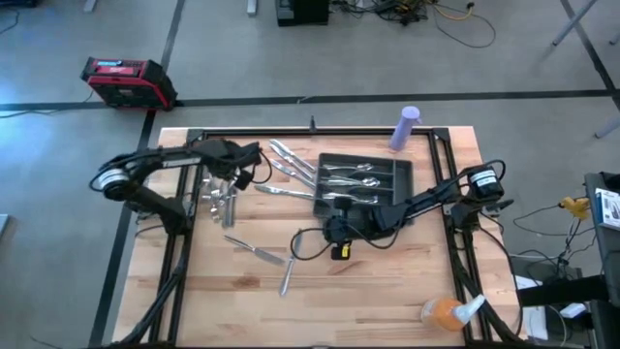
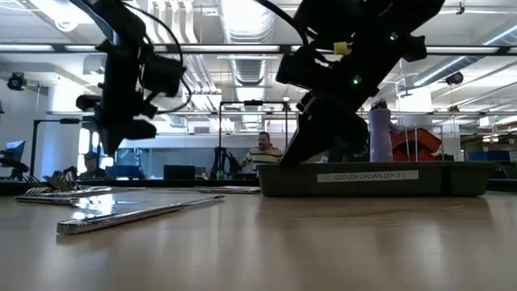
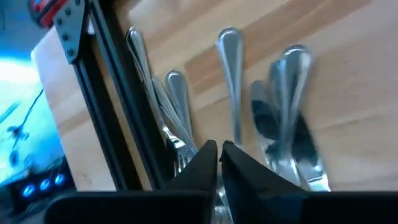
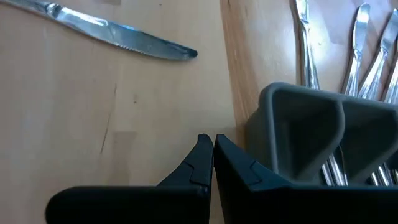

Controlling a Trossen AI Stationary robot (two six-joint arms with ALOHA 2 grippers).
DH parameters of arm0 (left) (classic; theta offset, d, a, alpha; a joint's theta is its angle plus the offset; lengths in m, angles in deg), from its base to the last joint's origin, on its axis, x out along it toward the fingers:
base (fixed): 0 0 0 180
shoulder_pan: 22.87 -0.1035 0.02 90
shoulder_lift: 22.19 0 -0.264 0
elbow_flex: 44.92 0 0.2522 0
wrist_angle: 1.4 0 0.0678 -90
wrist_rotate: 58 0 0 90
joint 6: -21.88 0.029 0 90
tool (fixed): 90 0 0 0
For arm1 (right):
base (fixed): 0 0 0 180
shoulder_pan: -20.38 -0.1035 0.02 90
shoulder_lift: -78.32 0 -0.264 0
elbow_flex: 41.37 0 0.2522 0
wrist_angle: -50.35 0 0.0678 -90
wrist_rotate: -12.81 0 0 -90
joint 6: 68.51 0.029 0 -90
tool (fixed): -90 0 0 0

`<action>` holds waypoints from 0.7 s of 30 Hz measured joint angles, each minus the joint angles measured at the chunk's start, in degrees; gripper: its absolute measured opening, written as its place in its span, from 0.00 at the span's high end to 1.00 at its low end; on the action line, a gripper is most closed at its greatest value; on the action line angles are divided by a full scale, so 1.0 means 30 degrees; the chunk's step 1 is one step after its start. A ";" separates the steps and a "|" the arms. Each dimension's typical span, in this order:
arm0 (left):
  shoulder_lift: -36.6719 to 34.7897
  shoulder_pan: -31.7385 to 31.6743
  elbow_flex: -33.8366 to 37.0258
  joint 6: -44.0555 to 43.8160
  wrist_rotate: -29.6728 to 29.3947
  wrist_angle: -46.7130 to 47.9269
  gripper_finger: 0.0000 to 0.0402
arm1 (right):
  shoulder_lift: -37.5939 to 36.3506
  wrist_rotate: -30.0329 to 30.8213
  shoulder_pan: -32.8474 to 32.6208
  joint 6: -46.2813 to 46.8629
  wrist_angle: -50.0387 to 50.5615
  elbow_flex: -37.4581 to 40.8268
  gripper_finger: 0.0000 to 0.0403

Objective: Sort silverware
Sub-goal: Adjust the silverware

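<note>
On the desk (image 1: 387, 291), the tray (image 1: 402, 174) at centre right holds some silverware (image 1: 351, 180); more lies loose at left. My left end effector (image 3: 219, 152) hovers pressed together over forks (image 3: 177, 106); my right end effector (image 4: 212, 144), also pressed together, sits beside the tray's corner.

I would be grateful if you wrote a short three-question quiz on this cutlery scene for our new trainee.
1. True or false: the left end effector is shut above a cluster of cutlery lying on the table.
2. Multiple choice: the right end effector is (A) gripping a fork, (B) shut and holding nothing, beside a corner of the grey tray, (C) wide open over the purple cylinder.
3. Fill in: in the right wrist view, the single piece lying on bare wood away from the tray is a ____.

Key: 1 true; 2 B; 3 knife.
</note>
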 joint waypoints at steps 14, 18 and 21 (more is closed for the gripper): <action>0.3579 -0.3640 0.0026 0.0536 -0.0513 0.0349 1.00 | -0.0004 0.0017 -0.0288 0.0509 0.0114 0.0170 1.00; 0.3989 -0.4995 0.0036 0.1507 -0.0526 -0.0410 1.00 | 0.0000 0.0010 -0.0415 0.0886 0.0078 0.0207 1.00; 0.3933 -0.5680 -0.0059 0.1730 -0.0596 -0.1031 1.00 | -0.0002 0.0003 -0.0639 0.1005 0.0066 0.0238 1.00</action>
